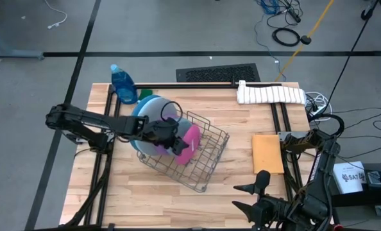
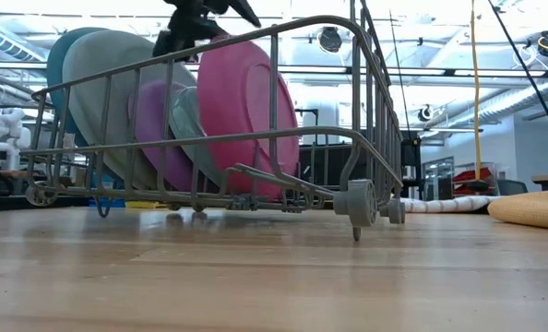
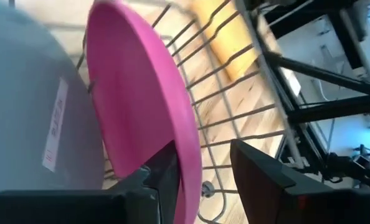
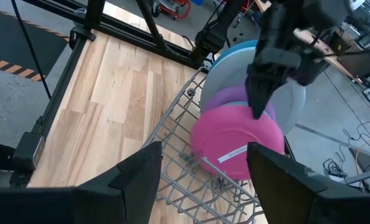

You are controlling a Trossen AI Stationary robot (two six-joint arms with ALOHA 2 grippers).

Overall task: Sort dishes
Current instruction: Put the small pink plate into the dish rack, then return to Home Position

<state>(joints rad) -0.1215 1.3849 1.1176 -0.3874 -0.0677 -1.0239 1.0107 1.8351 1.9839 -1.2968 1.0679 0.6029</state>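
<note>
A wire rack (image 1: pixel 206 160) lies on the table's middle with the plates standing on edge in it. In the low view they run from a blue plate (image 2: pixel 57 55) and a grey plate (image 2: pixel 108 74) through a purple plate (image 2: pixel 154 120) and a teal plate (image 2: pixel 186 115) to the pink plate (image 2: pixel 246 111) in front. My left gripper (image 1: pixel 177 142) is open and reaches down over the pink plate (image 1: pixel 190 144); its fingers stand either side of that plate's top rim. My right gripper (image 1: pixel 258 192) waits open near the table's near right corner. My left gripper (image 3: pixel 203 162) comes from above, slanting down, astride the pink plate's upper rim (image 3: pixel 188 155). One finger (image 3: pixel 163 177) lies close behind the plate's back face; whether it touches cannot be told. The other finger (image 3: pixel 260 180) stands apart from the rim. The plate stands on edge in the rack.
A blue soap bottle (image 1: pixel 122 82) stands at the far left of the table. A white folded towel (image 1: pixel 270 94) lies at the far right and an orange sponge (image 1: pixel 267 154) right of the rack. Black frame rails (image 1: pixel 104 160) run along both table sides.
</note>
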